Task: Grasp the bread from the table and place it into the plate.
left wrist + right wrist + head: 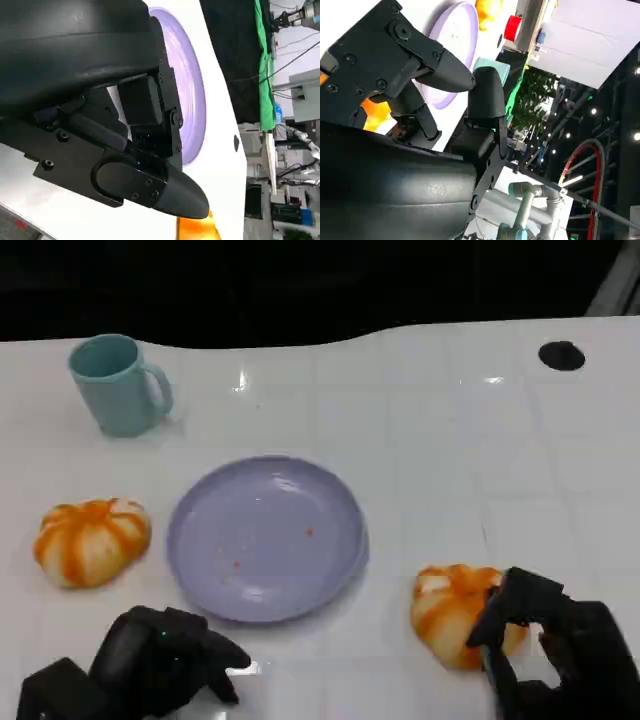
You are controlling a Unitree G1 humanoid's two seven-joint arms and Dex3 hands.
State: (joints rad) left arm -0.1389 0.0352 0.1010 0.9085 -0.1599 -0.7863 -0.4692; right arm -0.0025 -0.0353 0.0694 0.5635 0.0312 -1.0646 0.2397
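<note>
Orange-and-cream lobed bread roll sits on white tiled table, right of lavender round plate; right hand hovers near it. Left hand rests clenched, holding nothing.

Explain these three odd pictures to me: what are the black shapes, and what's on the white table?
They belong to a humanoid robot. One picture looks down from its head; the other two come from cameras at its wrists, so they look tilted. The black shapes are its left hand and right hand. On the table lie a purple plate, a teal mug and two orange bread rolls. The right hand is at the near roll, but not grasping it; the other roll lies untouched. The left hand holds nothing.
</note>
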